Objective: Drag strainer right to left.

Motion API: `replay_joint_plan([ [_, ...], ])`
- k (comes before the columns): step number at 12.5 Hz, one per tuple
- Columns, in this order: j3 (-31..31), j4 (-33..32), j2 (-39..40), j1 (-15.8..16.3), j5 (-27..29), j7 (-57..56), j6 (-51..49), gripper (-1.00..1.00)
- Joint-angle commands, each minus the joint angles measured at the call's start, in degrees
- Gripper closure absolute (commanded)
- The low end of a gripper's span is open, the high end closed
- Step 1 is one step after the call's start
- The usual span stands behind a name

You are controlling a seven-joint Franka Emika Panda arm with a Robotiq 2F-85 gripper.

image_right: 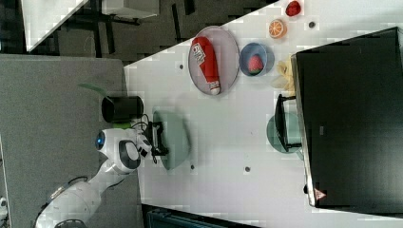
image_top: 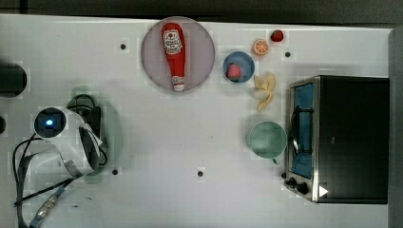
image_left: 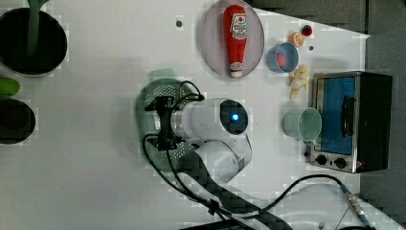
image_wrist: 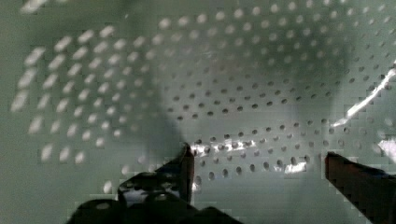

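Observation:
The pale green strainer (image_top: 113, 129) lies on the white table at the top view's left, mostly under my arm. In the left view its perforated inside (image_left: 165, 91) shows around my gripper (image_left: 163, 123), which reaches down into it. The right view shows the strainer (image_right: 177, 137) beside the gripper (image_right: 157, 138) near the table edge. Close up in the wrist view, the strainer's dotted wall (image_wrist: 233, 70) lies right in front of my gripper (image_wrist: 258, 156). Its two dark fingers stand wide apart, open, with nothing between them.
A round green cup (image_top: 267, 139) stands by the toaster oven (image_top: 342, 137) at the top view's right. A plate (image_top: 152, 66) carries a ketchup bottle (image_top: 173, 52); a blue bowl (image_top: 238, 67), banana (image_top: 264, 90) and fruit pieces lie nearby. Black pots (image_left: 31, 40) stand at the left view's left.

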Motion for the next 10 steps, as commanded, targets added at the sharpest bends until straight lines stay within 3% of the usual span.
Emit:
replay_joint_plan([
  [1, 0.9, 2.3, 0.1, 2.3, 1.5, 2.5, -1.3, -1.00],
  [7, 0.4, 5.5, 1.8, 3.8, 2.2, 2.3, -1.4, -1.00],
  [10, -1.2, 5.1, -2.7, 3.7, 1.6, -5.5, -5.6, -1.00],
])
